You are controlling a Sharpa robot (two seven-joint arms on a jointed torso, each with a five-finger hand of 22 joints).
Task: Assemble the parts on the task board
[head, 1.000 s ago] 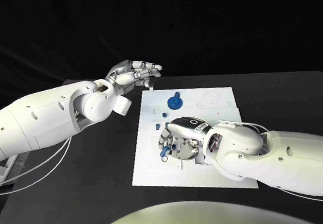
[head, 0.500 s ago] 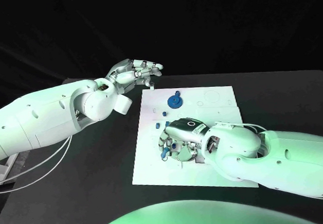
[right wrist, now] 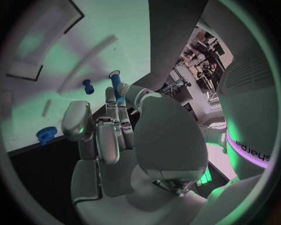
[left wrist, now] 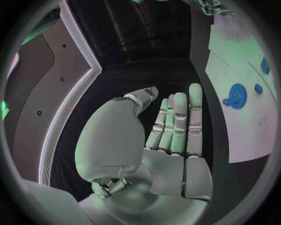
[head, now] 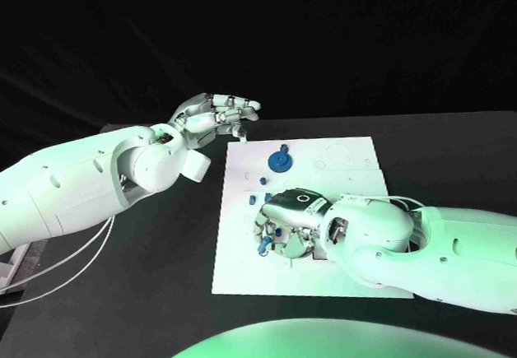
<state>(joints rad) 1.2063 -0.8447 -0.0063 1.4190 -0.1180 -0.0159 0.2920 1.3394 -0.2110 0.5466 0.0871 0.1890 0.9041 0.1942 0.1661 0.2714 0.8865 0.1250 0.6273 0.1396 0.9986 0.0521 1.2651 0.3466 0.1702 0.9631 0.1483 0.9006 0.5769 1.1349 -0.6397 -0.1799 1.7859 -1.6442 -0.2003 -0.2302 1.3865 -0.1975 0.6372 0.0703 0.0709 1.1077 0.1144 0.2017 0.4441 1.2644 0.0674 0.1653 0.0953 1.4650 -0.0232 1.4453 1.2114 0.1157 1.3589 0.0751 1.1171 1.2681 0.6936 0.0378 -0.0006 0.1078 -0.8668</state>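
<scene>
Since a second ago almost nothing has shifted: my right hand (head: 288,224) has stayed low over the middle of the task board (head: 243,262), its fingers still curled around the blue peg (right wrist: 117,86), and my left hand (head: 216,114) still hangs in the air off the board's far left corner.

In the right wrist view I read the peg as pinched between the fingertips (right wrist: 109,93), flanged end pointing away from the palm toward the white surface. Its long axis runs roughly along the fingers, so the peg leads the hand down onto the board. It seems aimed at the ring outline on the board that shows right at its tip from the head camera.

A second small blue peg (right wrist: 87,86) stands on the board just beside the held one, apart from it. The blue gear (head: 280,161) sits at the board's far end, nearer my left hand than my right.

The left hand holds nothing; in its wrist view the fingers (left wrist: 178,123) lie straight and side by side over the black table (head: 471,156).

The right hand is plainly the nearer one for seating this peg.
</scene>
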